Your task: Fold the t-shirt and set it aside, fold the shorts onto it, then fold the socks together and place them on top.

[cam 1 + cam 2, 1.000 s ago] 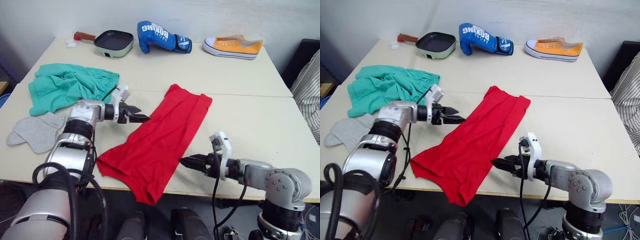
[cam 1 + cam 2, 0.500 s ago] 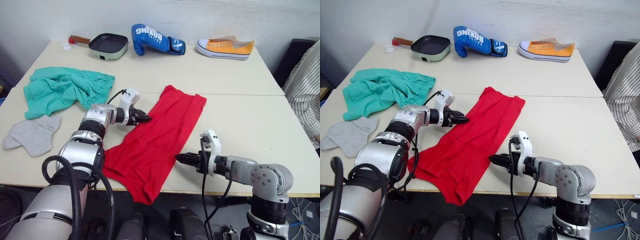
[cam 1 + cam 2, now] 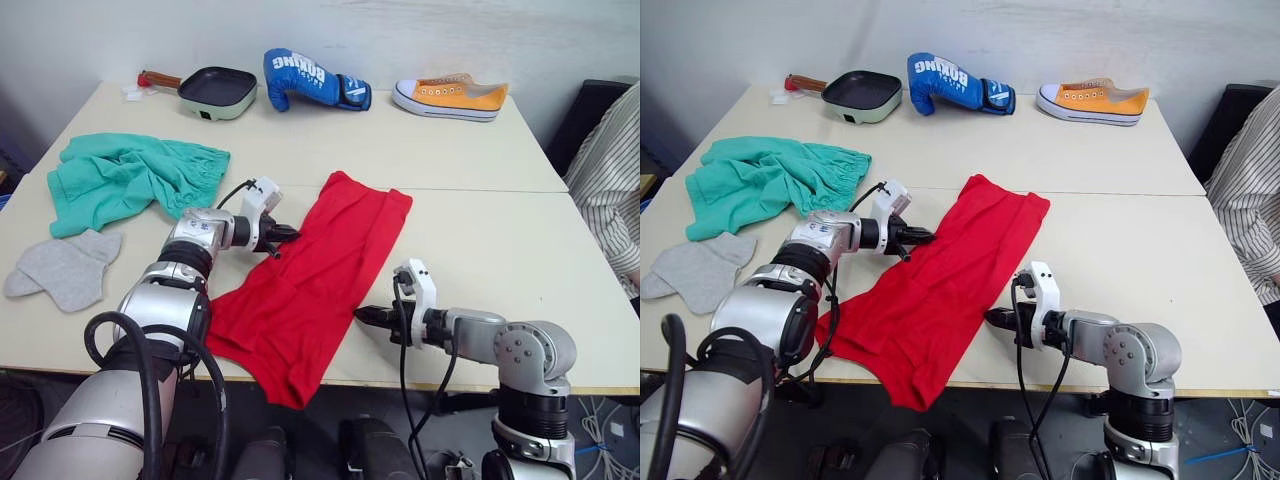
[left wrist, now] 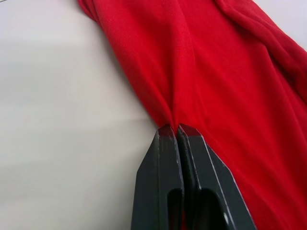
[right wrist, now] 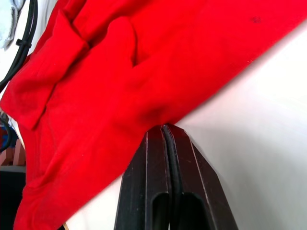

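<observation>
The red t-shirt (image 3: 310, 280) lies as a long narrow strip slanting across the table's middle, its near end hanging over the front edge. My left gripper (image 3: 285, 235) is shut on the shirt's left long edge, and the cloth puckers into its fingertips (image 4: 169, 132). At the opposite long edge, closer to the front, my right gripper (image 3: 362, 315) is shut on the fabric too, as the right wrist view shows (image 5: 163, 127). The teal-green shorts (image 3: 130, 175) sit crumpled at the far left. The grey socks (image 3: 65, 268) lie flat in front of them.
Along the table's back edge stand a frying pan (image 3: 215, 88), a blue boxing glove (image 3: 310, 78) and an orange sneaker (image 3: 452, 96). A person's striped sleeve (image 3: 610, 180) shows at the right. Bare tabletop (image 3: 500, 230) spreads right of the shirt.
Both grippers have gone from open to shut, each pinching one long edge of the red t-shirt. The right gripper has edged in to the cloth.
</observation>
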Motion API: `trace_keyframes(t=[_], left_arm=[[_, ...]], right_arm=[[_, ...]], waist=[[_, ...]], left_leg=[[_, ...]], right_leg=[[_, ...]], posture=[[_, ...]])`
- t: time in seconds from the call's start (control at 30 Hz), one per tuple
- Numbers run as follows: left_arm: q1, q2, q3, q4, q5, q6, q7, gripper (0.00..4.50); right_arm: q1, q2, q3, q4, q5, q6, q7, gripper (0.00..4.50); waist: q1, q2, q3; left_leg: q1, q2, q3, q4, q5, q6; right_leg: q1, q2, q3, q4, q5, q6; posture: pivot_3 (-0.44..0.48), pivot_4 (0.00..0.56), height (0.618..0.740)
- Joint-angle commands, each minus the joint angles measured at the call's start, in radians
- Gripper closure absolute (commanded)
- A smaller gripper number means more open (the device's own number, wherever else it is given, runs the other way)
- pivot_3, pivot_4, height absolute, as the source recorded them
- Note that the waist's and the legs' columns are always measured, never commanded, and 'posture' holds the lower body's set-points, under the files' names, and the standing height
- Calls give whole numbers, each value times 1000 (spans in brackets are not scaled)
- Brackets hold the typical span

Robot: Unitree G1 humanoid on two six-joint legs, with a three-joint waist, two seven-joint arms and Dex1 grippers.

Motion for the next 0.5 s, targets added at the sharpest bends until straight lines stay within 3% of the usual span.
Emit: trace_keyframes(t=[0.03,0.33,0.43,0.5], left_arm=[[0,13,14,-13,8,-22,-6,4476],[8,21,11,-16,30,-37,-5,4476],[5,22,17,-15,34,-40,10,4500],[2,22,19,-15,37,-41,11,4500]], right_arm=[[16,-29,24,5,18,-1,31,4500],[0,-56,17,25,45,-21,65,4500],[7,-53,14,11,63,1,70,3893],[9,-50,16,15,62,11,61,3240]], waist=[[2,0,0],[3,0,0],[3,0,0],[2,0,0]], left_leg=[[0,0,0,0,0,0],[-1,0,0,0,0,0],[-1,0,0,0,0,0],[-1,0,0,-1,0,0]], right_leg=[[0,0,0,0,0,0],[0,0,0,-1,0,0],[-1,0,0,-1,0,0],[-1,0,0,-1,0,0]], posture=[[0,150,740],[0,150,740],[0,150,740],[0,150,740]])
